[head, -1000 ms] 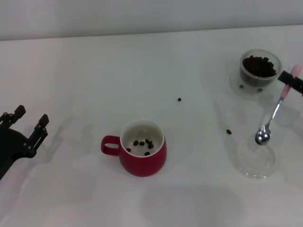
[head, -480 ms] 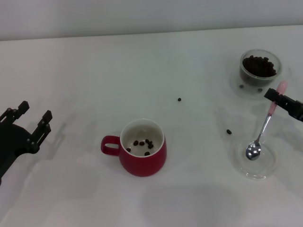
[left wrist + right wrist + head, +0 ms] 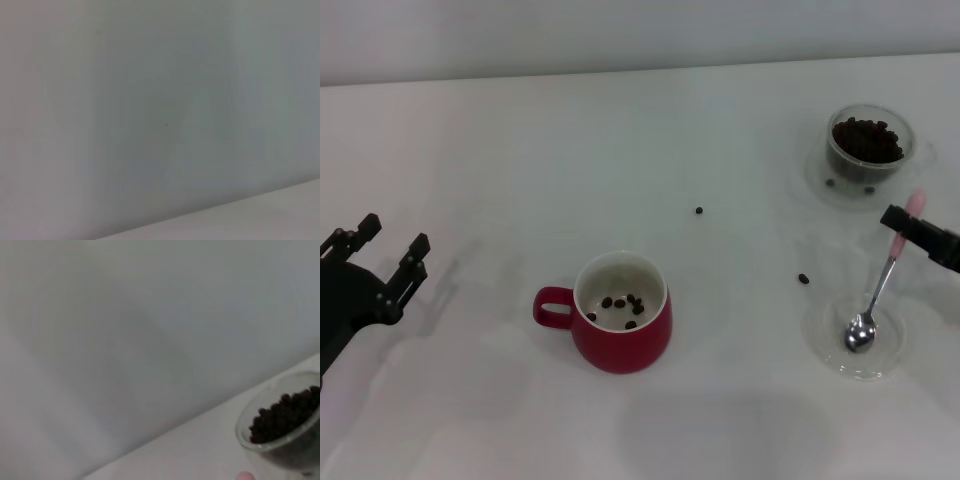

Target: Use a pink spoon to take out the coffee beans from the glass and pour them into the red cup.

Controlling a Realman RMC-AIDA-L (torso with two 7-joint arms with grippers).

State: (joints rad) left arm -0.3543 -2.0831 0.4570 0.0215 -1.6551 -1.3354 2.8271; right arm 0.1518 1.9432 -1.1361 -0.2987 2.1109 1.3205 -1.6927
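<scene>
The red cup [image 3: 620, 325] stands at the front middle of the table with several coffee beans [image 3: 622, 302] inside. The glass [image 3: 868, 145] full of beans stands at the far right; it also shows in the right wrist view [image 3: 282, 422]. My right gripper [image 3: 910, 222] is shut on the pink handle of the pink spoon [image 3: 878, 293]. The spoon's empty bowl rests in the shallow clear dish [image 3: 880, 358]. My left gripper [image 3: 378, 258] is open and empty at the left edge.
Two loose beans lie on the table, one in the middle [image 3: 699, 210] and one right of the cup [image 3: 803, 278]. The glass stands on a clear saucer [image 3: 820, 180] with a few beans on it.
My right gripper has moved toward the front with the spoon, and the spoon's bowl has come down into the clear dish. The left arm shifted slightly a second ago and now holds still.
</scene>
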